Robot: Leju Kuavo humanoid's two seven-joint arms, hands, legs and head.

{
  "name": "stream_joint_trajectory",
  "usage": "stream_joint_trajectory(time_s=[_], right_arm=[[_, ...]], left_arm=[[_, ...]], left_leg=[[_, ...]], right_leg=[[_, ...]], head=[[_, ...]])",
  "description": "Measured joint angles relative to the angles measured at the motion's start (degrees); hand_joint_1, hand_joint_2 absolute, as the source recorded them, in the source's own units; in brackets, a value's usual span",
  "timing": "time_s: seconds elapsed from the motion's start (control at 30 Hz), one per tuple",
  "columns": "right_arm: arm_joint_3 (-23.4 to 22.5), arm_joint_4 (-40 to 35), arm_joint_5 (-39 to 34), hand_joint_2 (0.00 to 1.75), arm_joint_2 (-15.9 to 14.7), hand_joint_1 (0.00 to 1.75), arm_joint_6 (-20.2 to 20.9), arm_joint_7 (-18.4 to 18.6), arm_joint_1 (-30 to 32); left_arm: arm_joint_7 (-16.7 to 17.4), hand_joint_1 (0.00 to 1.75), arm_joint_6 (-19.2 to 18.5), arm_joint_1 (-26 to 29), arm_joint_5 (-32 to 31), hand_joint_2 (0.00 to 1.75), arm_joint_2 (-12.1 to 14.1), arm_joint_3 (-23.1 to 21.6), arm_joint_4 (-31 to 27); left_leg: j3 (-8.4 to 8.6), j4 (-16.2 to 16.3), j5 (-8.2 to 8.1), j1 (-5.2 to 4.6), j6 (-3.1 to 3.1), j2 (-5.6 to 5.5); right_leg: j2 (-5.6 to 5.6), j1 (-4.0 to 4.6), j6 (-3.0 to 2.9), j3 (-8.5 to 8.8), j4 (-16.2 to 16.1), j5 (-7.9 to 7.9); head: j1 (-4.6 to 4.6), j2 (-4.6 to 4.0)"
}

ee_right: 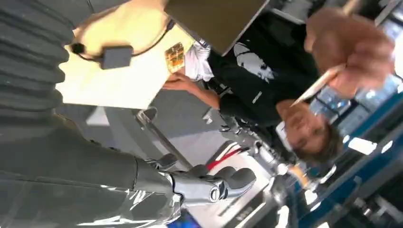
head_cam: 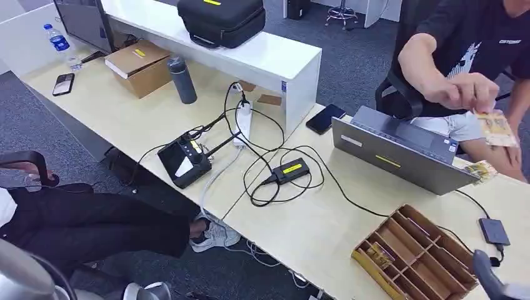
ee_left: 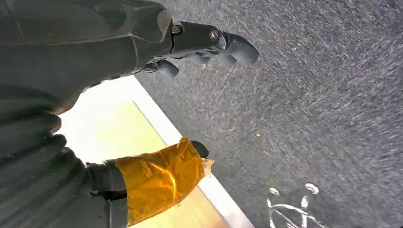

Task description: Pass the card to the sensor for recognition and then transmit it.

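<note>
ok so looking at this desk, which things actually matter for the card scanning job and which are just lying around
Belongs to the job:
- yellowish card held up by the person's hand
- second patterned card lying beside the grey laptop
- small black box on a cable, possibly the sensor
- wooden divided tray

Just lying about:
- grey flask
- cardboard box
- plastic water bottle
- two black phones
</note>
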Motion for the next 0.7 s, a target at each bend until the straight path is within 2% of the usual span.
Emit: stream_joint_trajectory(time_s=[0.13, 0.27, 0.37, 0.53, 0.57, 0.6, 0.7], right_arm=[[6.3, 12.4, 8.7, 1.75, 0.0, 0.0, -1.4, 5.9, -12.6], [10.6, 24.9, 20.5, 1.75, 0.5, 0.0, -5.0, 12.9, -24.0], [12.6, 31.7, 24.0, 1.75, 0.9, 0.0, -6.0, 14.3, -29.6], [14.2, 37.9, 24.3, 1.75, 1.3, 0.0, -6.7, 14.2, -33.2], [14.3, 38.5, 25.0, 1.75, 1.4, 0.96, -6.9, 14.5, -33.5], [14.5, 39.3, 26.2, 1.75, 1.5, 1.75, -7.6, 15.4, -33.9], [14.9, 41.3, 29.1, 1.75, 2.1, 1.75, -11.0, 16.6, -35.2]], left_arm=[[0.2, 0.0, -0.6, -0.5, 0.0, 1.75, 0.1, -1.8, 0.0], [0.2, 0.0, -1.6, -1.1, 0.0, 1.75, 0.1, -4.1, 0.0], [0.3, 0.0, -1.9, -1.5, 0.0, 1.75, 0.1, -5.3, 0.0], [0.3, 0.0, -2.0, -1.7, 0.0, 1.75, 0.1, -6.2, 0.0], [0.3, 0.0, -2.0, -1.7, 0.0, 1.75, 0.2, -6.4, 0.0], [0.3, 0.0, -2.0, -1.7, 0.0, 1.75, 0.1, -6.6, 0.0], [0.4, 0.0, -1.9, -1.8, 0.0, 1.75, 0.1, -7.2, 0.0]], left_leg=[[-0.06, 0.0, 0.11, 0.02, -0.05, -0.12], [-0.07, 0.0, 0.14, 0.02, -0.04, -0.13], [-0.07, 0.0, 0.14, 0.02, -0.05, -0.17], [-0.11, 0.0, 0.12, 0.02, -0.05, -0.16], [-0.13, 0.0, 0.12, 0.02, -0.05, -0.16], [-0.16, 0.0, 0.12, 0.02, -0.05, -0.16], [-0.17, 0.0, 0.12, 0.02, -0.05, -0.14]], right_leg=[[-0.05, 0.0, -0.05, -0.02, 0.0, 0.07], [-0.06, 0.0, -0.04, -0.04, 0.1, 0.13], [-0.1, 0.0, -0.05, -0.04, 0.0, 0.12], [-0.11, 0.0, -0.05, -0.08, 0.0, 0.12], [-0.11, 0.0, -0.05, -0.1, 0.0, 0.12], [-0.11, 0.0, -0.05, -0.13, 0.0, 0.12], [-0.1, 0.0, -0.05, -0.16, 0.0, 0.12]], head=[[0.0, 0.0], [0.02, 0.0], [0.02, 0.0], [0.02, 0.0], [0.02, 0.0], [0.02, 0.0], [0.02, 0.0]])
